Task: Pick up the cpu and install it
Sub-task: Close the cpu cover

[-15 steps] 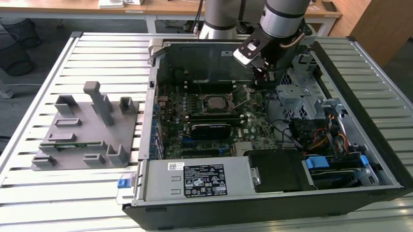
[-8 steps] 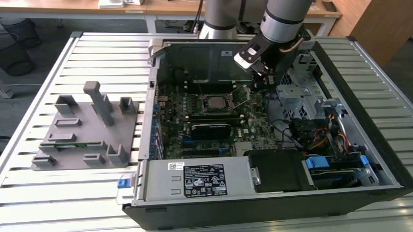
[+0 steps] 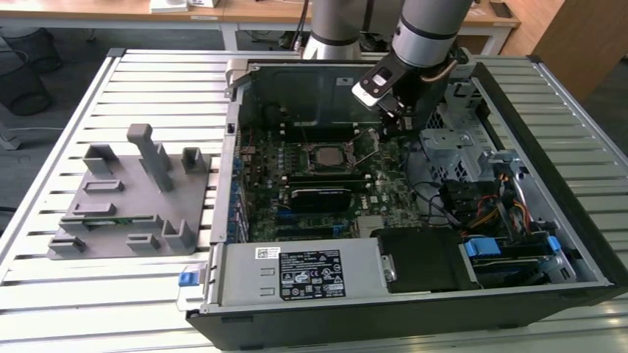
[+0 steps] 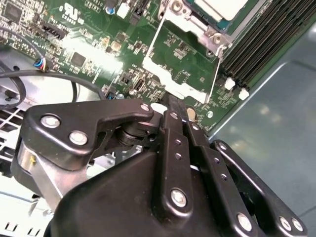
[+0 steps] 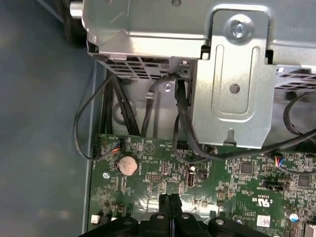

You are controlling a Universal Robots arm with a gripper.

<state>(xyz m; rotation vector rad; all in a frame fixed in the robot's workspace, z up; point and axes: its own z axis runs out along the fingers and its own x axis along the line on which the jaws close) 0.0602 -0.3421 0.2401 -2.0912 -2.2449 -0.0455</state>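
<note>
- Pale silver-topped square cpu (image 3: 324, 155) lies flat in the socket of the green motherboard (image 3: 294, 213), inside the open black computer case (image 3: 579, 220) on the slatted bench (image 3: 147, 81).
- In the exterior view, the cpu sits at about 8 o'clock from the tool (image 3: 390, 126), near but apart.
- Tool clenched, empty.
- Arm drops steeply from 12 o'clock.

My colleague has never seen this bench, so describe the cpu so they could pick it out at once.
Find the open black computer case on the slatted table and look at the green motherboard inside. Near the board's middle, the cpu lies in a metal socket frame. It is the only flat, pale silver square there, unlike the dark parts around it.
</note>
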